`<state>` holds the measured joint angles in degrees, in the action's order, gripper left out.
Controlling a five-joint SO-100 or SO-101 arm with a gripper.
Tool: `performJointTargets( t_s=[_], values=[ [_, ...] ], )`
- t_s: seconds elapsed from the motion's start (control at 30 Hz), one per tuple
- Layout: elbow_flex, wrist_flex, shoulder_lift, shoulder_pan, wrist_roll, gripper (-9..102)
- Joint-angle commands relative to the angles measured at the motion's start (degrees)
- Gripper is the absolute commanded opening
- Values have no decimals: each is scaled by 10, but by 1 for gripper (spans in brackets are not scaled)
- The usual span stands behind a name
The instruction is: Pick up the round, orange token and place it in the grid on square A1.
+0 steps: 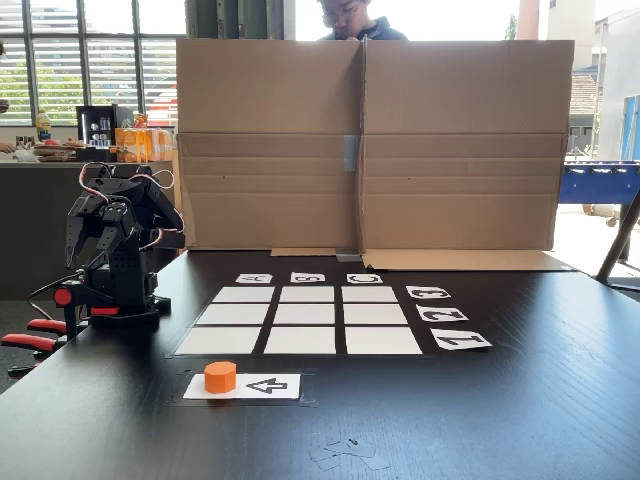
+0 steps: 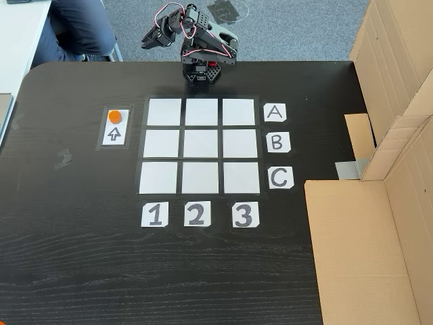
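Daylight enters from the windows (image 1: 90, 50) behind the cardboard screen (image 1: 370, 140) in a fixed view; the panes are overexposed, nearly white. The black worktop (image 1: 520, 420) carries a broad pale sheen on its right side from that backlight. The arm (image 1: 115, 250) stands dark, with little detail in its shadowed parts. The white squares (image 1: 305, 315) are bright but not clipped.

In a fixed view from above, light is even and soft. The worktop (image 2: 81, 271) shows wood grain clearly. Shadows are faint. Focus is sharp across both fixed views; no notable edge distortion.
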<state>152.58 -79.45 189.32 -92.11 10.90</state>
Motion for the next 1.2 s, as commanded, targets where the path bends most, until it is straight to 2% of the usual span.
performJointTargets(
  t_s=[0.0,0.53,1.17],
  values=[
    [-12,73,-65,17,-43,4],
    [-46,68,-105,14,-47,4],
    [-270,49,-453,77,-45,11]
  ],
)
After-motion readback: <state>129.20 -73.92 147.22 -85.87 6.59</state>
